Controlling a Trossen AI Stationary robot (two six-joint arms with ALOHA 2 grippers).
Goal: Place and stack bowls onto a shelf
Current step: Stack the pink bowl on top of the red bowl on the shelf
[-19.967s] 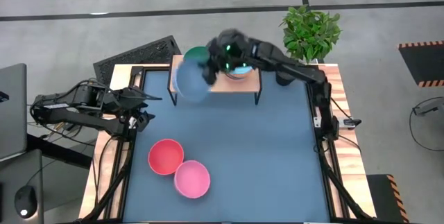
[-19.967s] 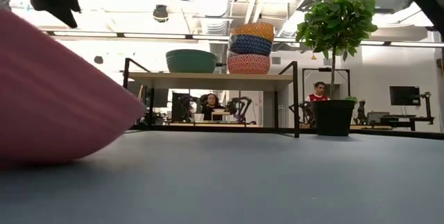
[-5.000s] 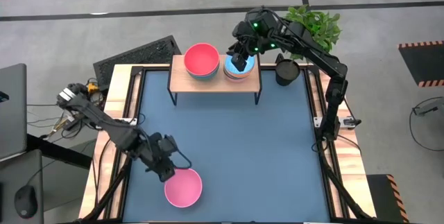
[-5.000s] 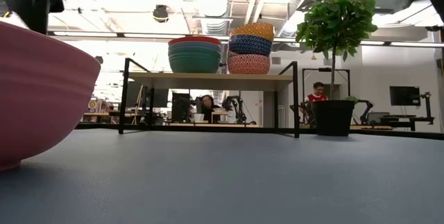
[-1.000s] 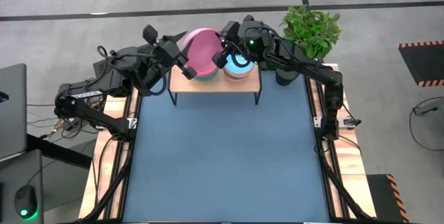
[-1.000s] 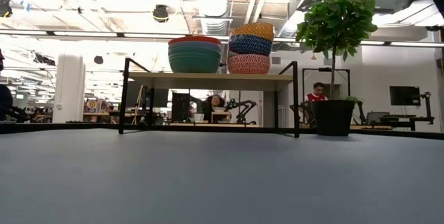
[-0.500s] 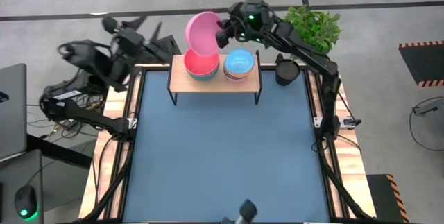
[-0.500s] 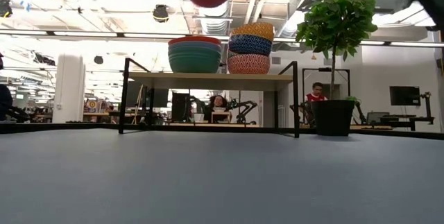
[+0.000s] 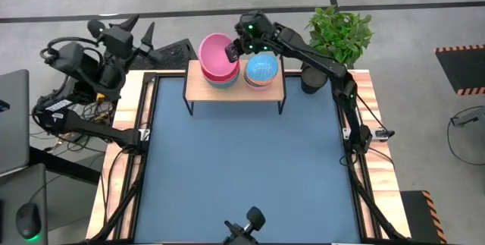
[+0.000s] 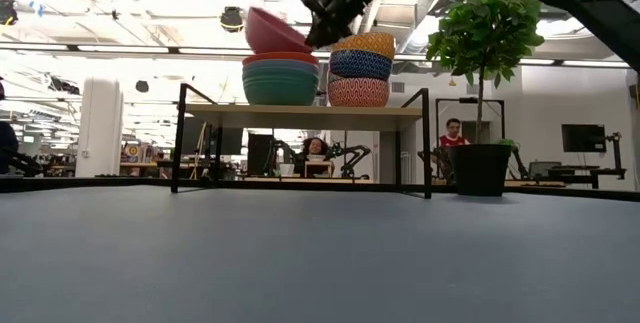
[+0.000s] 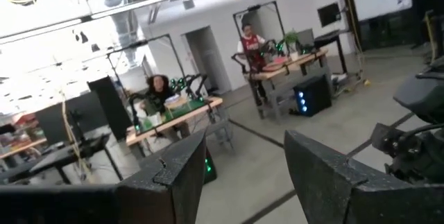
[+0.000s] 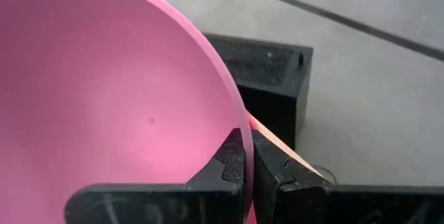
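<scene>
While clamping pink bowl [image 9: 217, 55]: right gripper [image 9: 236, 48] shelf-high.

Bench [image 9: 242, 161]: blue-topped, bearing the shelf [image 9: 198, 87] (far edge).
Shelf: two bowl stacks [image 10: 281, 81], side by side.

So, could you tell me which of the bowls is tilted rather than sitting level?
The pink bowl, pinched at its rim by the right gripper above the left stack; the stacked bowls sit level.

The pink bowl [image 9: 217, 54] sits tilted atop the stack of larger bowls [image 10: 280, 81] on the light-wood shelf [image 9: 198, 88]. Beside it stands the stack of smaller patterned bowls [image 10: 361, 68], bright blue bowl [image 9: 262, 68] uppermost.
</scene>
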